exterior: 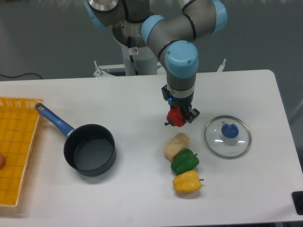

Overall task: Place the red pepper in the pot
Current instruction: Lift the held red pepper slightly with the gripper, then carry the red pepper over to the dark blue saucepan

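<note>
The red pepper [175,117] hangs well above the table, right of centre, held between the fingers of my gripper [178,116], which is shut on it. Its dark stem pokes out to the left. The pot [90,149], dark grey with a long blue handle [54,120], stands at the lower left of the table, well to the left of the gripper. Its inside looks empty.
Below the gripper lie a beige potato-like piece [176,145], a green pepper [184,161] and a yellow pepper [187,181] in a row. A round glass lid [227,136] with a blue knob lies to the right. A yellow basket [16,146] sits at the table's left edge.
</note>
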`<action>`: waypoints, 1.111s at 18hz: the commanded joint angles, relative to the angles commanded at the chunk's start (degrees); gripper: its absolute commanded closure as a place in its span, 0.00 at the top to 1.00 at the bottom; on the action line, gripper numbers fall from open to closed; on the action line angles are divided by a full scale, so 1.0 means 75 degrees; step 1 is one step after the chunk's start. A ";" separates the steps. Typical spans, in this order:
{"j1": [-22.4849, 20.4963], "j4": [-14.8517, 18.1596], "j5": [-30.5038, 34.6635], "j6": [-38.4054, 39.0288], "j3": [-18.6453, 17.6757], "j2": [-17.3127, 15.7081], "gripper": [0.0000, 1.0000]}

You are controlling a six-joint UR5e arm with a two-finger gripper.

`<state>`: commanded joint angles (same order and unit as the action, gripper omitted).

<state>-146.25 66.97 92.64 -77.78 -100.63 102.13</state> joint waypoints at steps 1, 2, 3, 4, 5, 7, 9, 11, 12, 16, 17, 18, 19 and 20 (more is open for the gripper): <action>0.0000 0.0000 -0.0012 0.0000 0.0000 0.0000 0.30; 0.0000 0.0000 0.0000 0.0000 0.0000 -0.0012 0.30; 0.0000 0.0000 0.0000 0.0000 0.0012 -0.0012 0.30; 0.0000 0.0000 0.0000 0.0000 0.0012 -0.0012 0.30; 0.0012 0.0000 -0.0012 0.0000 0.0012 -0.0012 0.30; 0.0047 0.0000 0.0000 0.0023 0.0000 -0.0058 0.30; 0.0140 0.0012 0.0000 0.0117 -0.0012 -0.0094 0.30; 0.0234 0.0023 0.0000 0.0141 -0.0093 -0.0210 0.30; 0.0246 0.0035 0.0000 0.0141 -0.0140 -0.0269 0.30; 0.0514 0.0234 0.0000 0.0444 -0.0176 -0.0410 0.30; 0.0678 0.0234 0.0000 0.0643 -0.0176 -0.0410 0.30; 0.0807 0.0234 -0.0012 0.0842 -0.0176 -0.0410 0.30; 0.0971 0.0223 -0.0012 0.1053 -0.0176 -0.0410 0.30; 0.1135 0.0199 -0.0023 0.1298 -0.0176 -0.0399 0.30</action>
<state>-137.74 68.47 92.46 -68.05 -101.95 99.14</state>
